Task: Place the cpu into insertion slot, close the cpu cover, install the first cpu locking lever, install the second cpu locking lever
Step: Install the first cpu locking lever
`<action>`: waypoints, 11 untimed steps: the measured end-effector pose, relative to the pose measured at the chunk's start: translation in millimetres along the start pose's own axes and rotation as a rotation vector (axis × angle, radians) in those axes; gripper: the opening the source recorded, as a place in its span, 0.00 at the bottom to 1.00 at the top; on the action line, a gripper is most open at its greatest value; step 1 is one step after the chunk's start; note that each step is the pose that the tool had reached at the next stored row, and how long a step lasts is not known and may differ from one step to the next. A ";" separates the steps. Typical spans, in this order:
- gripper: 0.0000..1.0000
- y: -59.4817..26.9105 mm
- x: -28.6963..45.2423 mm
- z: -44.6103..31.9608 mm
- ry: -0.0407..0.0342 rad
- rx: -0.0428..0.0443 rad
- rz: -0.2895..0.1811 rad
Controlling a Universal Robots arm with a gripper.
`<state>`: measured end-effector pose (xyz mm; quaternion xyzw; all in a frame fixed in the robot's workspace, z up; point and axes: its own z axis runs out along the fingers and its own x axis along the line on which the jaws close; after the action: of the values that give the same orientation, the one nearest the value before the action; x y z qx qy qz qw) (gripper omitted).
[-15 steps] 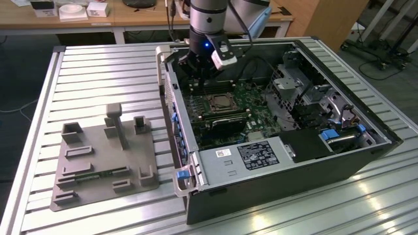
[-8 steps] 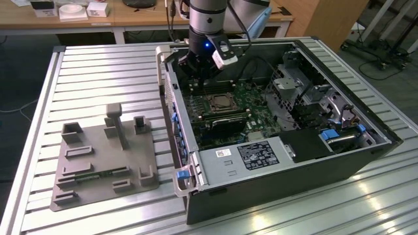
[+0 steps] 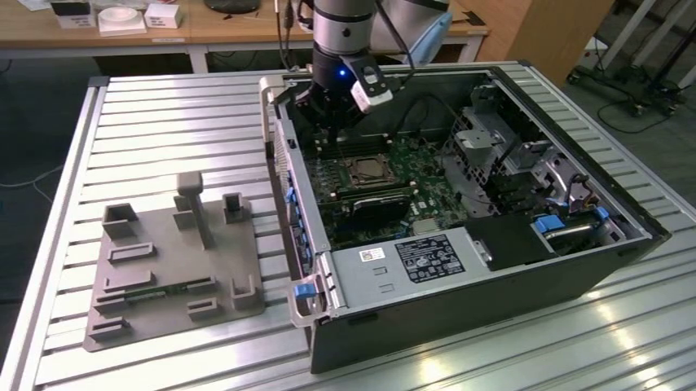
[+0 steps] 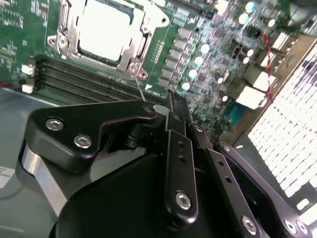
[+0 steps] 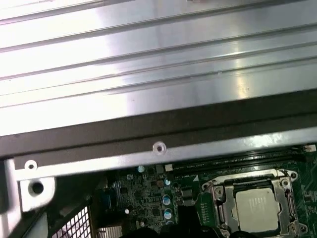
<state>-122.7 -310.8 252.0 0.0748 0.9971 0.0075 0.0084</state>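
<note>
Glossy silver-grey tube of an arm (image 3: 342, 28) in the exterior view, pale blue joint cap (image 3: 426, 41) just behind it. Little blue light (image 3: 344, 73) on the black wrist collar, small white boxy camera (image 3: 372, 91) bolted on beside it, thin dark cables (image 3: 285, 37) alongside. Chunky matte-black gripper (image 3: 326, 130) under all that. Same gripper (image 4: 171, 101) up close in the second wrist view: flat black linkage bars (image 4: 178, 163) with rounded ends, shiny socket-head screws (image 4: 82, 141) at the pivots, brushed silver band (image 4: 37, 168) round the base.
</note>
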 end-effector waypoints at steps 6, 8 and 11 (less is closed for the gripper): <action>0.10 4.6 -6.2 1.4 0.0000 -0.0006 -0.002; 0.10 5.3 -10.3 1.6 0.0001 -0.0005 -0.001; 0.10 6.5 -17.6 2.3 0.0001 -0.0005 -0.002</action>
<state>-104.3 -307.0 250.0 0.0740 0.9972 0.0077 0.0084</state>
